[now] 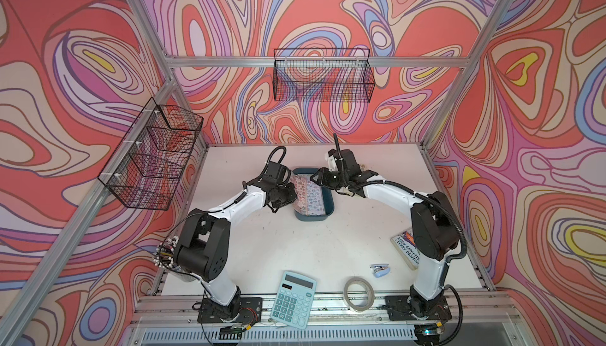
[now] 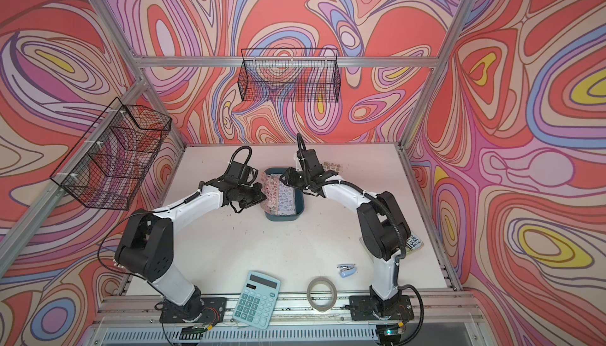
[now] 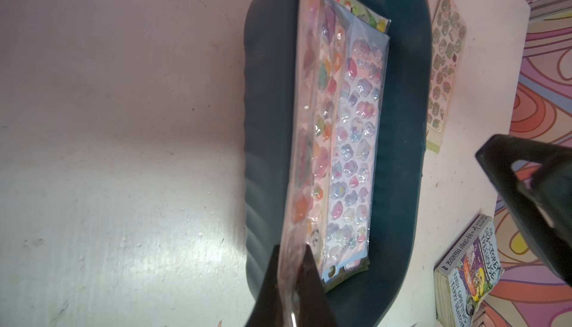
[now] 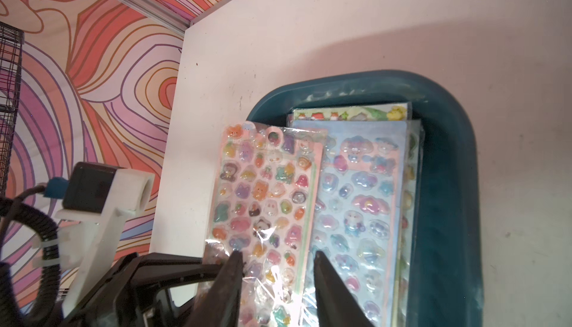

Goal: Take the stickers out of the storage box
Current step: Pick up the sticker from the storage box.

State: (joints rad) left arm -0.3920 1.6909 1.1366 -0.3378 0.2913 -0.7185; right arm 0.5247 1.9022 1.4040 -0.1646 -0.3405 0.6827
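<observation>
Pinching a pink sticker sheet above the storage box

I am holding the pink sticker sheet tilted on edge over the storage box, my left gripper clamped tight on its near end. The other stickers are lying stacked inside the box. My right gripper is hovering by the lifted sheet, jaws partway apart, gripping nothing. A green sheet is lying on the table just beside the box.

Storage box — stickers inside.

calculator | tape roll | blue stapler | paperback book
</observation>
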